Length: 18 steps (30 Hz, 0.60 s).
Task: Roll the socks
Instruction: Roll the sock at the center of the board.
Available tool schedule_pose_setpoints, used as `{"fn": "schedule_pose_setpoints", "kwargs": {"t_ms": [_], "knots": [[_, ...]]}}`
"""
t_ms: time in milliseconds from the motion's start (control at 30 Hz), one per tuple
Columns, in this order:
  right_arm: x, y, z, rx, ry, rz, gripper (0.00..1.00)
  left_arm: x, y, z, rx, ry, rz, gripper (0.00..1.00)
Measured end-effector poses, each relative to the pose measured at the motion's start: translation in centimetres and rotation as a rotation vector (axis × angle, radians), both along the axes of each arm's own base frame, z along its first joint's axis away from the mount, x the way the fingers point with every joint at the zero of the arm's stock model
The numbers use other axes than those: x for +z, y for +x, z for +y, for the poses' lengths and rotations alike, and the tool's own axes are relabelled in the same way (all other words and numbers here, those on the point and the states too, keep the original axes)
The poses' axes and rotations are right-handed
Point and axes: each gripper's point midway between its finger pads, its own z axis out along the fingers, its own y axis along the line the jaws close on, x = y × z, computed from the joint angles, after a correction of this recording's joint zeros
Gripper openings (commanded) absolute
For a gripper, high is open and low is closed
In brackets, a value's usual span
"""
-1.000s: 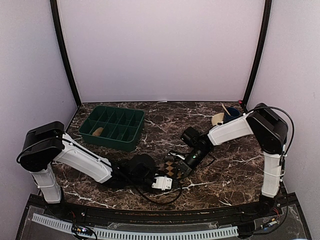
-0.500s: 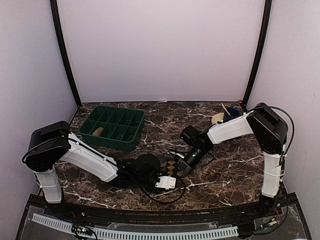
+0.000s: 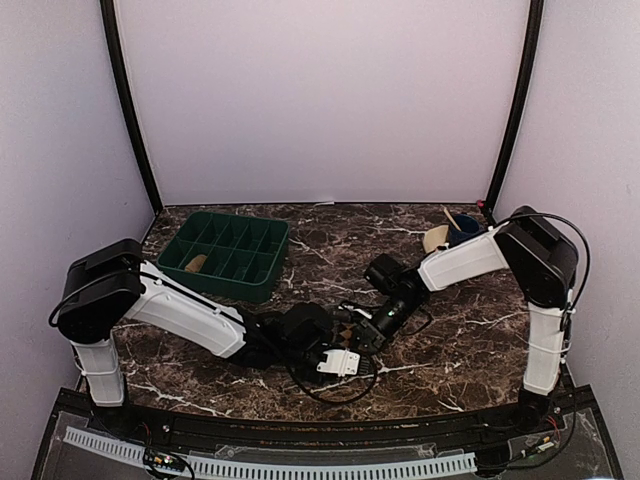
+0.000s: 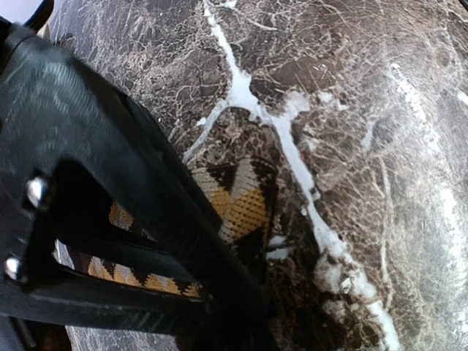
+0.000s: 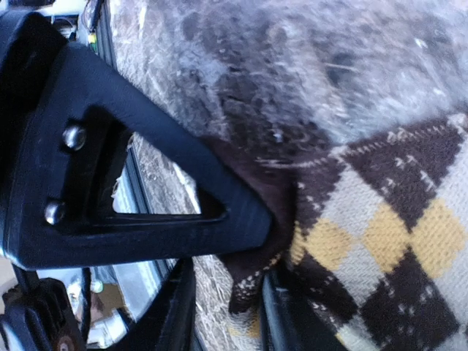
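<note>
Ok, checkered sock (image 4: 245,208) lies flat on the marble table (image 3: 470,330), near the front edge and about mid-width, right between the two arms' tips; brown, black and yellow diamonds show in both wrist views. Left gripper (image 4: 212,307) comes in low from the left, its fingers meet at the tips with a band of the sock's fabric caught between them, so it is clamped on the checkered sock. Right gripper (image 5: 270,263) reaches in from the right at a slant; its jaws stand a little apart around the sock's dark brown hem, one fingertip touching the fold, and I cannot tell whether they pinch the cloth. Tan sock (image 3: 195,263) sits well apart from this, in a compartment at the near-left end of the green tray (image 3: 215,285), back left on the table. Far right at the back: a tan bowl (image 3: 435,240) touching a blue cup (image 3: 466,224)
</note>
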Motion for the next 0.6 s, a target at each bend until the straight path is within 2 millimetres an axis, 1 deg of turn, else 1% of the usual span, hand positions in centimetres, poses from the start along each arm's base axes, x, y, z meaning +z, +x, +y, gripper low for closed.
{"fn": "schedule_pose_setpoints", "kwargs": {"t_ms": [100,267,400,600], "knots": [[0.4,0.0,-0.3,-0.014,0.012,-0.016,0.34,0.0,-0.1,0.0,-0.003,0.018,0.017,0.0],[0.8,0.6,-1.7,-0.068,0.001,-0.041,0.36,0.1,-0.4,0.0,-0.015,0.054,0.078,0.0],[1.2,1.3,-2.6,-0.114,-0.002,-0.073,0.37,0.2,-1.2,-0.2,-0.031,0.089,0.168,0.0],[2.0,2.3,-3.7,-0.193,-0.007,-0.143,0.38,0.4,-2.4,-0.4,-0.035,0.136,0.359,0.0]]}}
